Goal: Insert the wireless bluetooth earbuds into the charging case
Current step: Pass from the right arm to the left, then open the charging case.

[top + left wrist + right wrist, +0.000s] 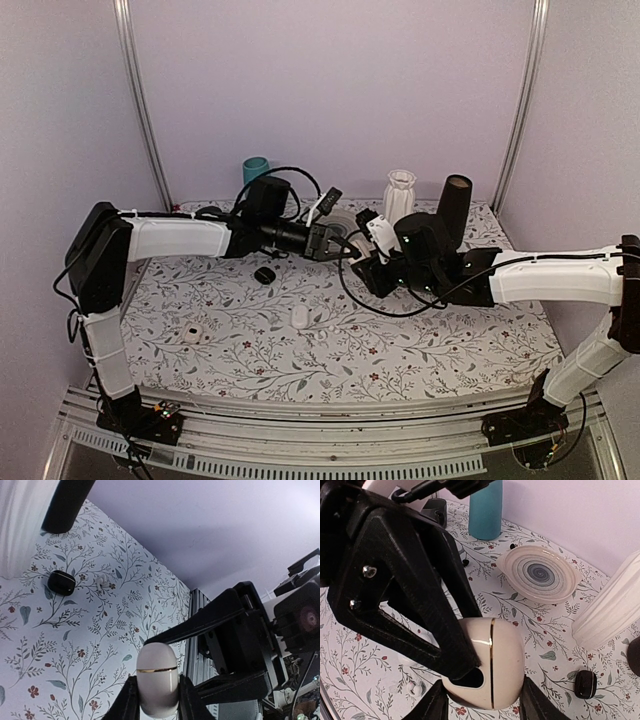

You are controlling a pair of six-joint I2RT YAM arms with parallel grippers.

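Note:
A white pebble-shaped charging case (157,680) with a gold seam is held in the air, lid closed. My left gripper (157,692) is shut on its lower half. My right gripper (485,700) is opening around the same case (505,660) from the other side. In the top view the two grippers, left (338,243) and right (362,258), meet above the table's middle. A tiny white earbud (102,581) lies on the cloth beside a closed black case (61,582). Another small white bud (414,687) lies below the held case.
A teal cup (256,168), a white ribbed vase (399,195) and a black cylinder (455,205) stand at the back. A striped plate (540,575) lies near the vase. A black case (265,274) and two small white objects (299,316) (193,334) lie on the floral cloth.

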